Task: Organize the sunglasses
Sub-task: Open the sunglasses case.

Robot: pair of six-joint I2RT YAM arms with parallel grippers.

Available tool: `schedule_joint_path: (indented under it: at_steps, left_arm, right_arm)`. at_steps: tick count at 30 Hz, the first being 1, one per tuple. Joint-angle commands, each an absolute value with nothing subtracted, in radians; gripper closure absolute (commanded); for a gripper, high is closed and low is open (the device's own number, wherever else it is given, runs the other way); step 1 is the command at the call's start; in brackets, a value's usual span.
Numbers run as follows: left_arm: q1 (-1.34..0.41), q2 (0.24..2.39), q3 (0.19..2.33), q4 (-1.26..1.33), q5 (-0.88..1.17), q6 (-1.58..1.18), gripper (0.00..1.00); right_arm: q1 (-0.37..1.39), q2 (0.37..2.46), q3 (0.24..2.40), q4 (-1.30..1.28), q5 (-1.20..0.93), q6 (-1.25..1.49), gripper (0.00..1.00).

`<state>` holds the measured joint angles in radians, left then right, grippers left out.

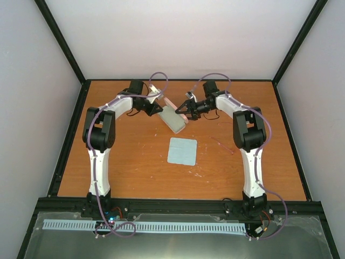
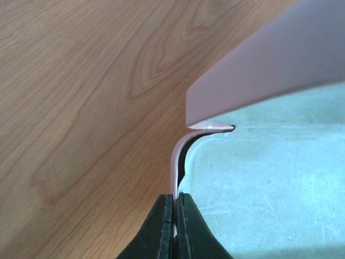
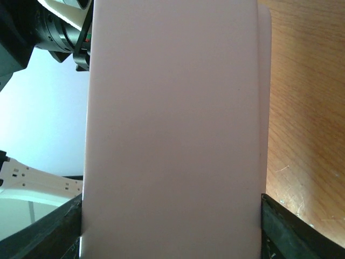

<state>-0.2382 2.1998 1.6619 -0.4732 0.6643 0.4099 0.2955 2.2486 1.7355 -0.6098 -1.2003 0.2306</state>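
The pink case [image 1: 173,120] lies open at the back middle of the table, its pale blue-green lining [image 2: 269,178] showing. My left gripper [image 1: 156,108] is shut on the case's thin pink rim [image 2: 173,162], pinched between the black fingertips [image 2: 161,226]. My right gripper [image 1: 186,111] grips the raised pink lid [image 3: 172,124] across its width, one finger [image 3: 285,226] at each side edge. The sunglasses [image 1: 221,144] lie faint and pink on the table, right of the cloth and apart from both grippers.
A light blue square cloth [image 1: 181,151] lies flat in the middle of the orange table [image 1: 135,167]. Black frame rails [image 1: 70,135] border the table on the left and right. The right arm's elbow [image 1: 248,129] stands close beside the sunglasses.
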Motion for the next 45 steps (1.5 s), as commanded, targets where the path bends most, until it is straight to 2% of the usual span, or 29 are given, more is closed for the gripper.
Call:
schedule_joint_path:
  at_steps: [1, 6, 13, 19, 26, 37, 45]
  left_arm:
    - [-0.244, 2.169, 1.694, -0.51, 0.694, 0.397, 0.99]
    - [-0.242, 2.165, 1.705, -0.527, 0.693, 0.39, 1.0]
    - [-0.234, 2.151, 1.707, -0.558, 0.685, 0.393, 1.0]
    - [-0.23, 2.144, 1.697, -0.565, 0.669, 0.396, 1.0]
    - [-0.23, 2.135, 1.704, -0.566, 0.604, 0.382, 1.0]
    - [-0.229, 2.119, 1.687, -0.568, 0.592, 0.368, 1.0]
    - [-0.229, 2.159, 1.684, -0.482, 0.528, 0.244, 1.0]
  right_arm:
    - [0.289, 2.316, 1.852, -0.719, -1.298, 0.123, 0.73]
    - [0.272, 2.346, 1.891, -0.767, -1.258, 0.11, 0.54]
    - [0.244, 2.383, 1.924, -0.799, -1.163, 0.12, 0.38]
    - [0.209, 2.398, 1.974, -0.864, -1.066, 0.095, 0.35]
    - [0.206, 2.401, 2.011, -0.931, -0.946, 0.049, 0.25]
    - [0.202, 2.395, 2.011, -0.938, -0.735, 0.081, 0.22]
    - [0.197, 2.176, 1.91, -0.86, -0.663, 0.088, 0.2]
